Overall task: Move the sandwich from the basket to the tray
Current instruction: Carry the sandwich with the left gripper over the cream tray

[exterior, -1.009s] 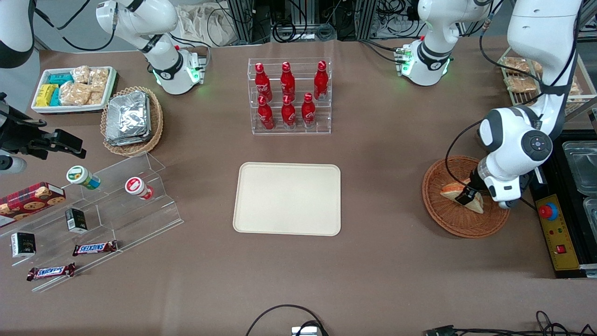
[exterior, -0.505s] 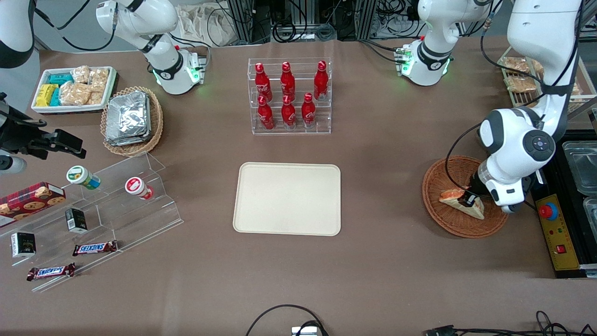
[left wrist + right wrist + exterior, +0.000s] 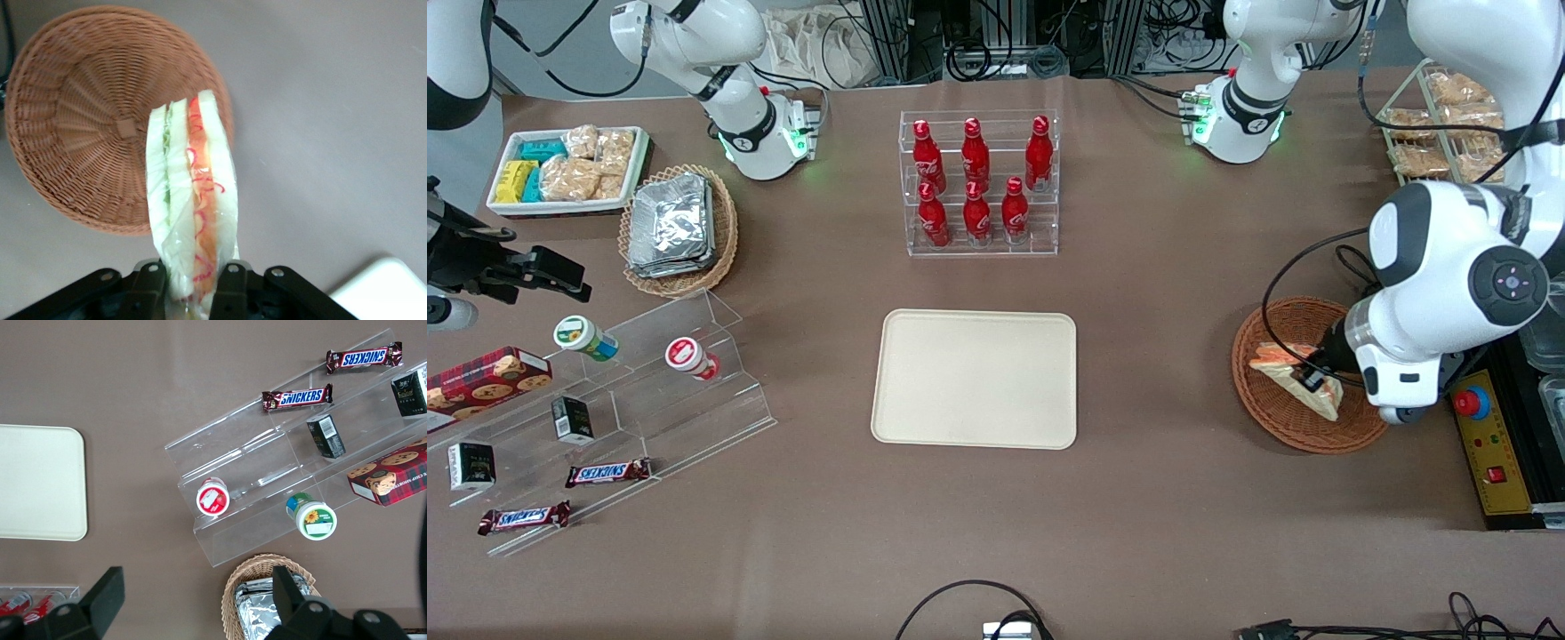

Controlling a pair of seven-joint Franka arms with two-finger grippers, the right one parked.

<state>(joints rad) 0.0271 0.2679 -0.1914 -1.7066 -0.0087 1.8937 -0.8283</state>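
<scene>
Since a second ago, the left arm has risen and carried the sandwich (image 3: 1294, 380) up off the floor of the basket (image 3: 1272, 418); the wedge now hangs above the basket, shifted a little toward the tray's side. Nearest the front camera at this end of the tabletop (image 3: 1138, 533), the basket's lower rim shows bare wicker. Just above it the end effector (image 3: 1312, 377) is clamped on the sandwich, its two fingers (image 3: 230, 283) pressed against the wrapped bread faces, with the orange-red filling edge pointing up toward the wrist. In the wrist view the sandwich (image 3: 192, 200) overlaps the basket (image 3: 80, 133) rim. The tray (image 3: 975, 380) lies well apart, at mid-table, with nothing on it.
</scene>
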